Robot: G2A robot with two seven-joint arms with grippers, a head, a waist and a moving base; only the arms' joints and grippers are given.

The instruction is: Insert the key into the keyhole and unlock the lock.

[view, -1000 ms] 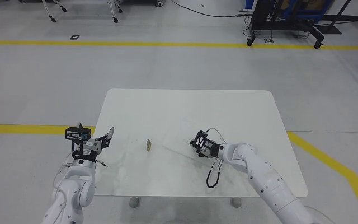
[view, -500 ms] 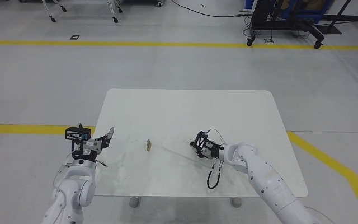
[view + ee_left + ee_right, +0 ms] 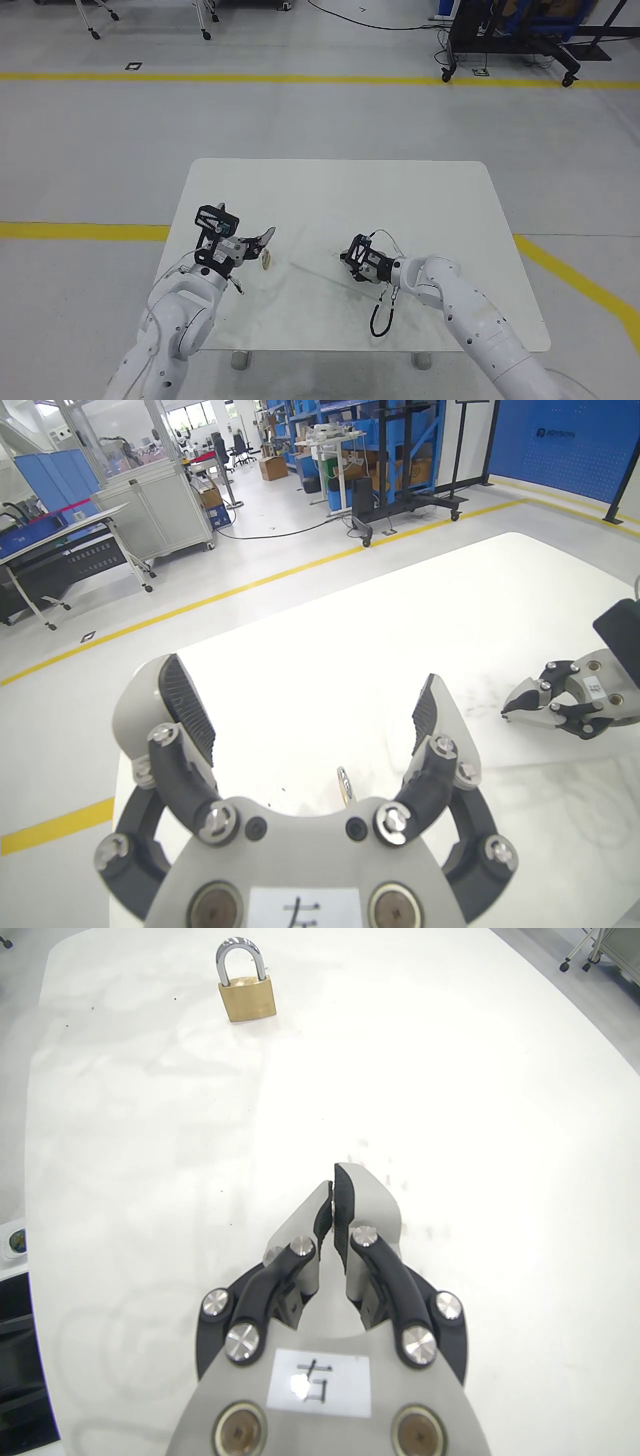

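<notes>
**Left claw hovers beside the padlock; key not made out**

The padlock [image 3: 265,260] sits on the white counter [image 3: 400,190], toward 8 o'clock from its centre. It seems to stand upright on its brass body, shackle up and broad face toward the right arm.

The left claw [image 3: 258,248] hangs just beside the padlock on its 9 o'clock side, fingers spread wide. From the left wrist, the shackle peeks up between the finger roots.

The right claw [image 3: 350,258] rests low on the counter at the padlock's 3 o'clock, apart from it, tips pressed together. I cannot tell whether the key is pinched between them.

Step in hand, as I judge it: securing the lock, with insertion not yet begun.

The next move calls for the left fingers to close on the brass body, not the shackle. The lock must then be lifted and tilted, since the keyhole is probably underneath.
</notes>
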